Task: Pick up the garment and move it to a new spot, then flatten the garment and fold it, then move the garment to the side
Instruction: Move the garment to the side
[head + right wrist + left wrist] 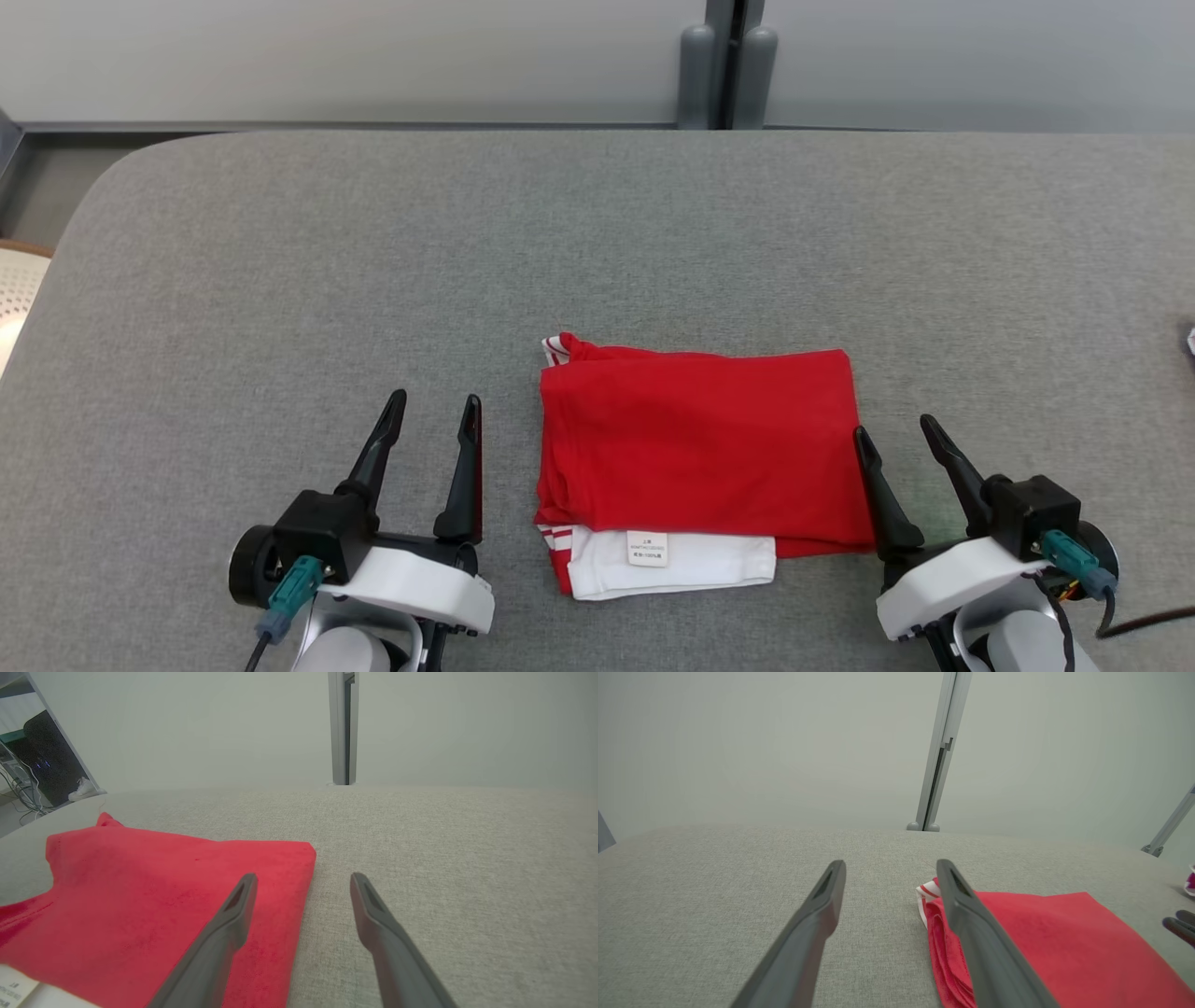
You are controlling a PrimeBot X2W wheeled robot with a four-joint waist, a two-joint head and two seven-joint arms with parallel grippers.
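The garment (695,448) lies folded into a tidy rectangle on the desk (280,280), close to the robot and a little right of centre, between the two tools. The left tool (436,399) sits just beside its left edge, apart from the cloth, fingers spread wide and holding nothing. The right tool (893,426) is at the lower right corner, equally wide and empty. Its inner finger overlaps the red edge, and I cannot tell whether it touches. I'd guess they flank the bundle so each can take an end and shift it aside, since the folding looks done. The top is smooth red. A white layer with a label (647,548) pokes out along the near edge, striped trim (556,347) shows at the left corners, and stacked layers line the left side
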